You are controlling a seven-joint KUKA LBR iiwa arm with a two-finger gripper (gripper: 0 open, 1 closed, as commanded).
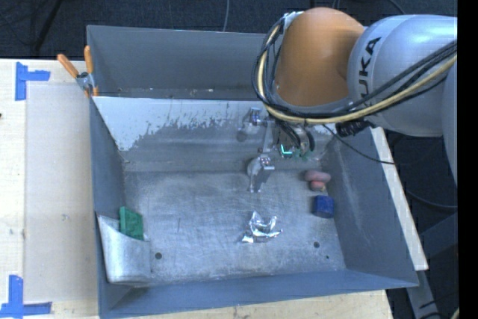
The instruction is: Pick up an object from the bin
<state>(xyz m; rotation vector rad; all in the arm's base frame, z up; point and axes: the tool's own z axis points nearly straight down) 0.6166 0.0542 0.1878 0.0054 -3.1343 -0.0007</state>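
With the end effector [258,174] hanging over bare floor of the bin [187,209], its opening impossible to judge, the crumpled silver foil scrap [261,228] lies near it toward the front wall, so centring above that scrap before descending seems wise.

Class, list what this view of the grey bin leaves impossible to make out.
1. Camera view: the far right corner of the grey metal bin, hidden behind the orange wrist cover.
2. Camera view: the small green lump, too small to identify.
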